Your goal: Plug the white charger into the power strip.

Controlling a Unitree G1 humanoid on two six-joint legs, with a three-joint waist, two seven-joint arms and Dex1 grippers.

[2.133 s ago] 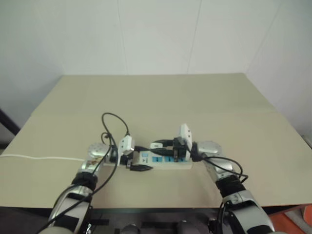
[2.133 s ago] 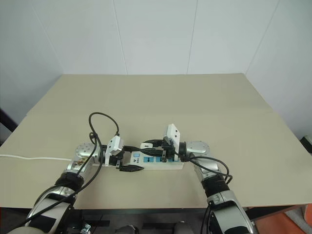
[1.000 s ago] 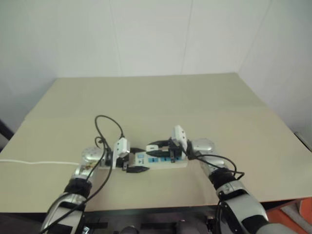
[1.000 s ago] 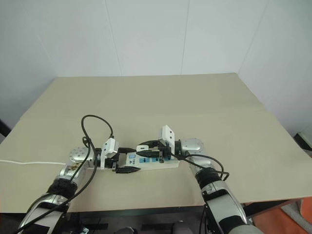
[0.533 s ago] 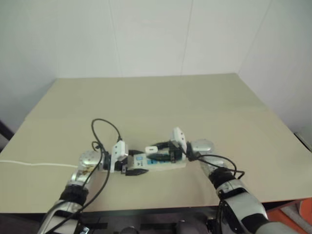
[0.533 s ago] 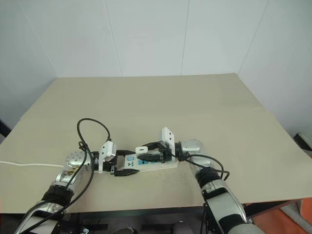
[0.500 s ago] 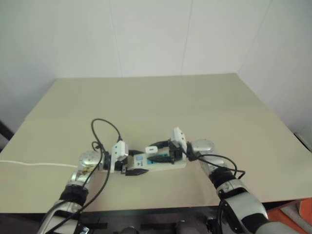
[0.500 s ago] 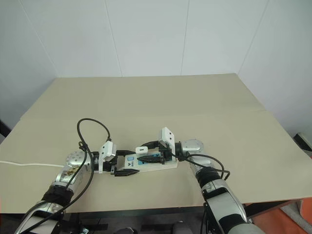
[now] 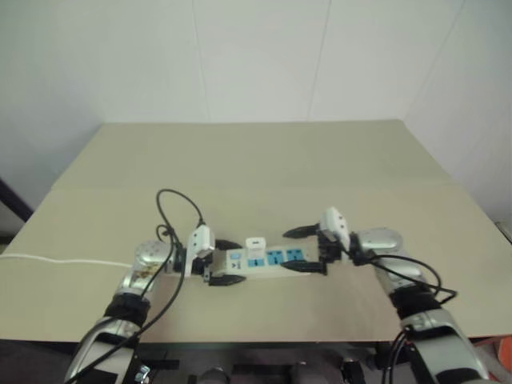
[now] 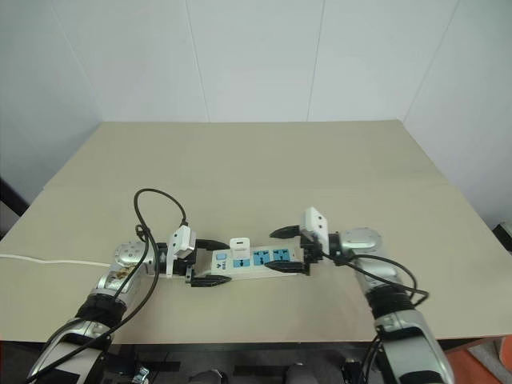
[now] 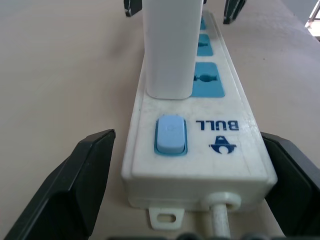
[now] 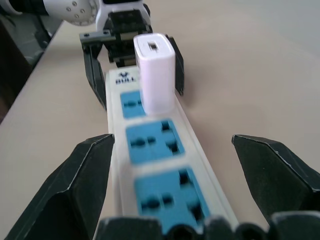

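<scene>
Tan table (image 10: 320,160), near its front edge: the power strip (image 10: 256,264) lies flat, long axis running across the robot from left to right, switch and cord end toward the left arm, free end toward the right arm. Thin white cord (image 10: 48,260) trails off to the left edge. Left gripper (image 10: 206,262) sits at the switch end, fingers spread wide on either side of the strip body, not pinching it; in the left wrist view the left-hand black finger stands clear of the strip's wall, the right-hand one shows no gap. Right gripper (image 10: 286,250) faces in from the opposite end, jaws likewise released and wide, straddling the free end without contact that can be seen. The white charger (image 10: 239,244) stands upright in the socket nearest the switch, base flush on the blue face, so it looks seated. It is just beyond the left gripper and two empty sockets away from the right. Neither gripper holds it. Judged: plugging done; what remains is drawing both arms back along the strip's axis.
</scene>
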